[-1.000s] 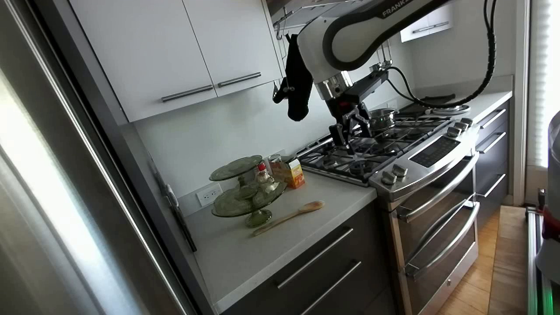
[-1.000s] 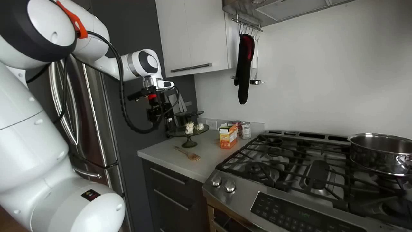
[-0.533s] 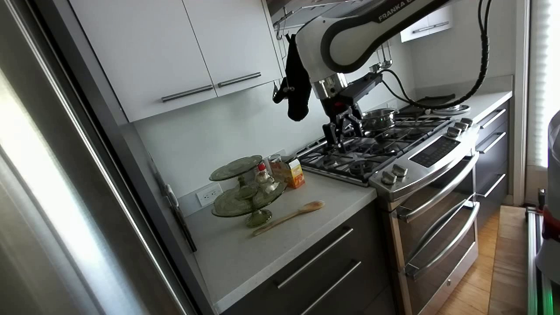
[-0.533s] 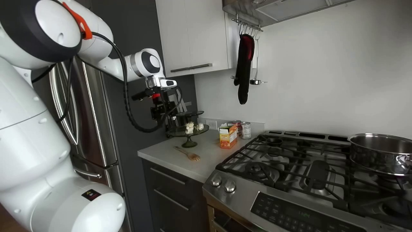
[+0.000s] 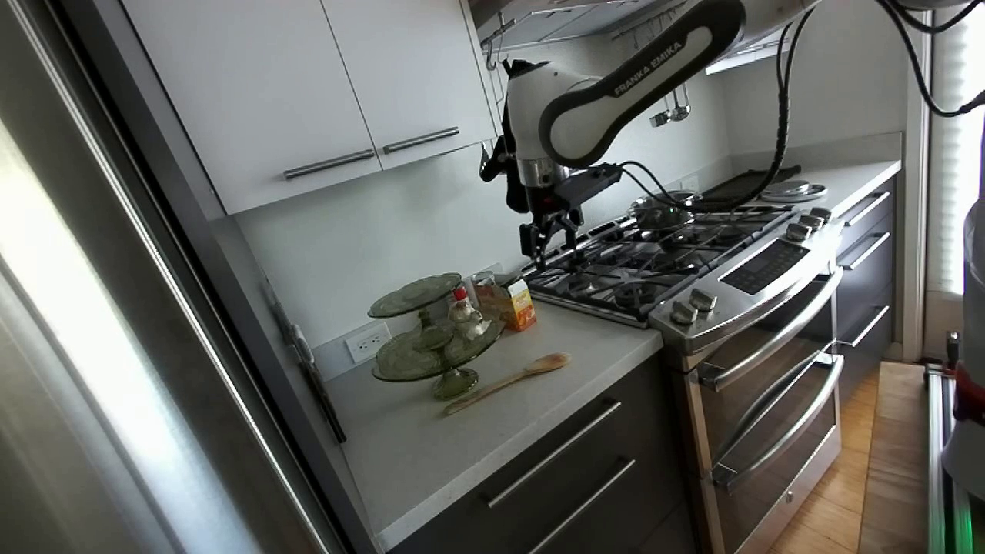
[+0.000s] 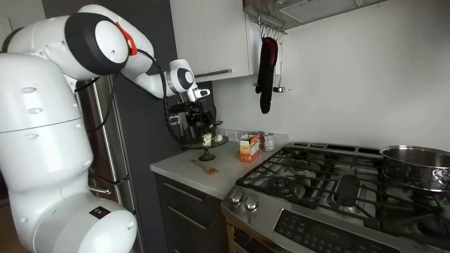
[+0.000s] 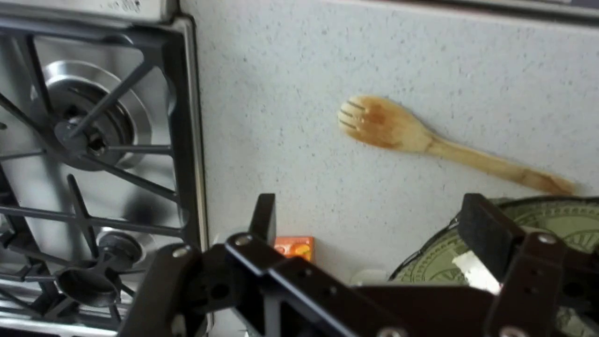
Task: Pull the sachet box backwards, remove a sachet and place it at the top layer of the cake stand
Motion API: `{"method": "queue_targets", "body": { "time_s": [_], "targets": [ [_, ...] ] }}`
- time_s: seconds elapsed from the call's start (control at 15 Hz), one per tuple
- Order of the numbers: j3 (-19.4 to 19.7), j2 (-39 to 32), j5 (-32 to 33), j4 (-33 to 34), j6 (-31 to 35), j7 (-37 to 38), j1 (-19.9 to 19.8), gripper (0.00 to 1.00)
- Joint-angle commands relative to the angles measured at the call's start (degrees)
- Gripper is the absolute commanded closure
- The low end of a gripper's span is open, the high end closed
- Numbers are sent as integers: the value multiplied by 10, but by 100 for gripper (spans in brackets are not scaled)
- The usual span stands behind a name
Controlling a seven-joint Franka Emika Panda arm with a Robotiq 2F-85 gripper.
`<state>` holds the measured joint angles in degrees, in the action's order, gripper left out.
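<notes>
Gripper above the counter, jaws parted wide. Sachet box stands on the counter, top flaps up, between the cake stand and the stove; in the wrist view the gripper partly covers it. Two cans just behind it. White lumps on the stand's lower plate, too small to name. Wooden fork flat on the counter, near the stand. Steel pot on the stove, well apart from the box; dark mitt hanging from a rail.
</notes>
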<state>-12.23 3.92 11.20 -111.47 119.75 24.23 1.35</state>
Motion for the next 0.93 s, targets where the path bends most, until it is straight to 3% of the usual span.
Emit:
{"method": "queue_targets", "body": {
  "time_s": [0.0,0.27,0.53,0.6,0.87],
  "targets": [
    [24,-67,49,47,88,10,13,0],
    [55,-129,122,85,192,39,25,0],
    [103,-191,196,137,245,71,49,0],
    [97,-155,150,101,232,38,48,0],
    [116,-188,169,133,243,47,59,0]
  ]
}}
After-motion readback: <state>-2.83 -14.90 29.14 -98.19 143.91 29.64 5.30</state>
